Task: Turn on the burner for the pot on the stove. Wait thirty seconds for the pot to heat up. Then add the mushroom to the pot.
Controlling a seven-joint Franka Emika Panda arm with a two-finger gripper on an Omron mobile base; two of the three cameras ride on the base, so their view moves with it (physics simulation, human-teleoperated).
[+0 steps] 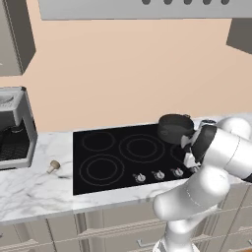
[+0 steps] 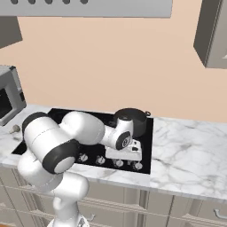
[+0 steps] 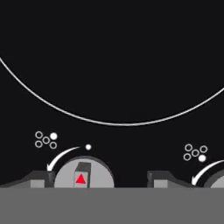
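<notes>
Gripper (image 3: 96, 180) in hand view: jaws apart, straddling silver knob (image 3: 81, 175) with red triangle; no grip visible. Second knob (image 3: 217, 180) at right edge; burner ring (image 3: 118, 123) arcs above on stove (image 3: 113, 52).

Left base view: pot (image 1: 175, 128) on stove's (image 1: 88, 179) back right burner; mushroom (image 1: 53, 166) on counter (image 1: 29, 189), just left of stove.

Right base view: hand low over knob row along stove's (image 2: 146, 133) front edge, in front of pot (image 2: 131, 120).
</notes>
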